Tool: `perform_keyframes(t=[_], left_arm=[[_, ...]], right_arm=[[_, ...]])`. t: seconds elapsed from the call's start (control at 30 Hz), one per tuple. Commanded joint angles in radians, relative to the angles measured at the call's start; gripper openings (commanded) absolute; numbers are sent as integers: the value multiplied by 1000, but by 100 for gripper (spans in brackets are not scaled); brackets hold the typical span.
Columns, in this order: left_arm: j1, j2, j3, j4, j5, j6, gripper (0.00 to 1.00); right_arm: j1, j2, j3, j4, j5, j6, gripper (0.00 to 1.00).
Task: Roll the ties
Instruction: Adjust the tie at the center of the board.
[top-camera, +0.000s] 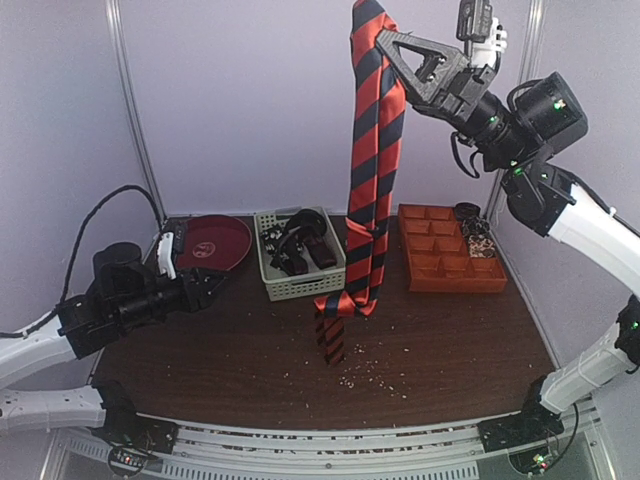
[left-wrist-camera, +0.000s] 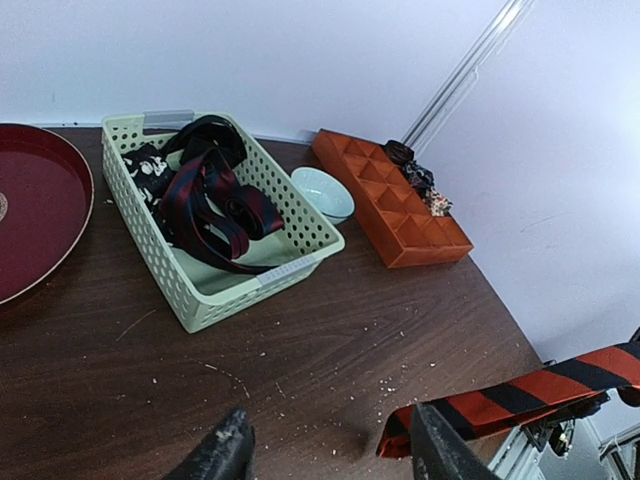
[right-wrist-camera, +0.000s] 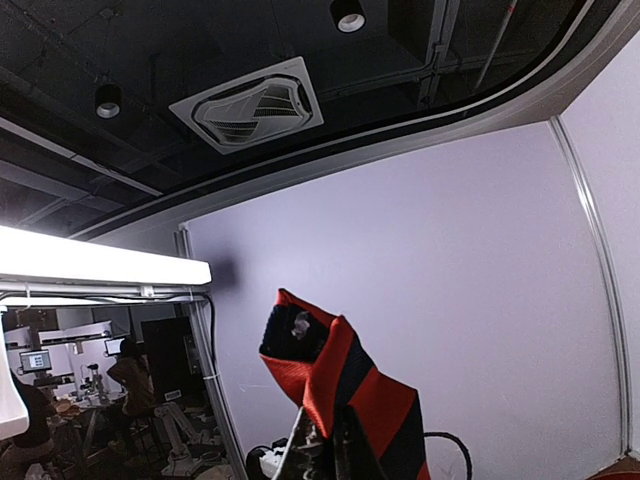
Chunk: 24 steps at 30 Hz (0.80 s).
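My right gripper (top-camera: 392, 42) is raised high at the back and shut on the top of the orange-red and black striped tie (top-camera: 370, 150). The tie hangs straight down, and its narrow end (top-camera: 331, 340) reaches the table in front of the basket. In the right wrist view the tie (right-wrist-camera: 345, 375) is pinched between my fingers (right-wrist-camera: 325, 445). My left gripper (top-camera: 215, 285) is open and empty, low over the table at the left. In the left wrist view it (left-wrist-camera: 330, 445) faces the tie's lower end (left-wrist-camera: 520, 395). Several dark ties (top-camera: 300, 245) lie in the basket (left-wrist-camera: 210, 200).
A pale green basket (top-camera: 300, 290) stands at back centre. A dark red plate (top-camera: 215, 240) is to its left. An orange compartment tray (top-camera: 450, 262) at the right holds rolled items (top-camera: 475, 235) in its far corner. A white bowl (left-wrist-camera: 322, 190) sits between basket and tray. Crumbs dot the table.
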Motion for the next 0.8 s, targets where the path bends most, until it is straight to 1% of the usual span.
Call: perform_keyframes(t=[0.0,0.07,0.1,0.17,0.23,0.3,0.37,0.4,0.47,0.5,0.53,0.57,0.63,0.7,0.77], left_arm=[[-4,10,28,22,87,45,56],[-4,24,31,18,120,69,57],[-4,35,35,8,126,75,57],[-4,56,40,-17,130,83,57],[-4,79,40,-32,138,88,57],[-4,104,37,-18,167,100,57],[-5,119,20,60,230,124,58],[-5,116,-3,145,303,146,59],[-5,100,-100,413,469,143,60],[-5,95,-151,574,535,125,60],[-5,95,-197,715,589,119,61],[-6,98,-225,808,618,129,62],[-8,106,-253,882,623,209,67],[-17,129,-251,903,646,334,73],[-26,179,-235,908,657,438,75]], right_arm=[[2,-29,21,-146,82,-154,0],[1,-56,9,-295,189,-304,0],[0,-72,-8,-362,273,-372,0],[-5,-104,-58,-487,390,-503,0],[-24,-132,-114,-533,450,-603,0],[-54,-150,-151,-530,464,-610,0],[-67,-156,-157,-489,406,-589,0],[-69,-149,-151,-458,346,-571,0],[-69,-122,-132,-387,188,-511,0],[-68,-104,-118,-345,93,-466,0],[-67,-85,-106,-302,5,-418,0],[-64,-67,-95,-249,-71,-362,0],[-43,-33,-64,-160,-182,-269,0],[-16,-7,-40,-78,-257,-201,0],[6,8,-27,25,-303,-121,0]])
